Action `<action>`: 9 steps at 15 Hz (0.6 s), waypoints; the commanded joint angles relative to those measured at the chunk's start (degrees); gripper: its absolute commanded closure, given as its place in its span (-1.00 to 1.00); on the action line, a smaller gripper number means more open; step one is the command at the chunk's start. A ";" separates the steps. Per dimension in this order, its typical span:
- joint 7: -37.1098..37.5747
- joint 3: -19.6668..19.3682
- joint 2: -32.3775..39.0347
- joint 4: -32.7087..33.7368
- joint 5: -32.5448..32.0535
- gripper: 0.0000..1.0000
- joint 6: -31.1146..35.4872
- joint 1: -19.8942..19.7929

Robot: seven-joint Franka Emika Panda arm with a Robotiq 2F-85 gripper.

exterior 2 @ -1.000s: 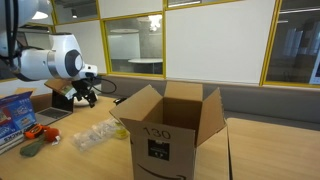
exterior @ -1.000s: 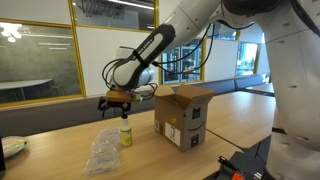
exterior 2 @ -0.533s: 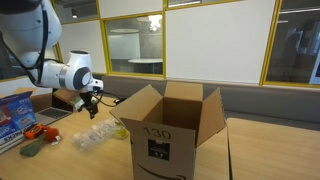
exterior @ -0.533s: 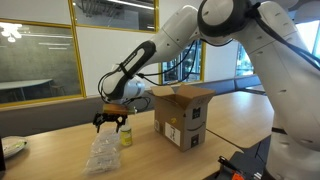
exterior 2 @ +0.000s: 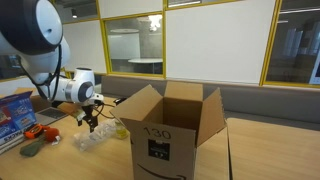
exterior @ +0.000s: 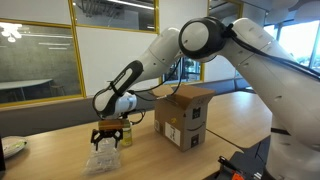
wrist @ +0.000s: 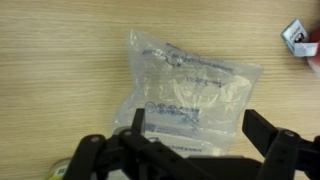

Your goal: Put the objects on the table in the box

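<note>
Clear bags (wrist: 190,95) lie flat on desk (wrist: 60,90), straight below end effector (wrist: 197,128), long axis slanting across wrist view (yellow bottle (exterior: 126,136) just beside). Jaws spread wide, holding nothing; box (exterior: 185,115) off sideways.

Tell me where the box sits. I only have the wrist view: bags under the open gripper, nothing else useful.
Observer: The box stands on the table beside the bags, apart from them.
Operator: Flaps?
Observer: Open and standing up, in both exterior views.
Operator: Bottle?
Observer: The yellow bottle stands upright between the bags and the box, close beside the gripper.
</note>
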 commanded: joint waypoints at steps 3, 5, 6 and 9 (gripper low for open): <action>1.43 -2.92 8.90 11.10 0.46 -1.00 -6.01 2.60; 1.33 -3.02 11.21 13.84 0.71 -1.00 -7.78 2.53; 1.37 -3.13 12.30 15.11 0.71 -1.00 -8.55 2.51; 1.40 -3.23 14.95 18.15 0.85 -1.00 -10.60 2.35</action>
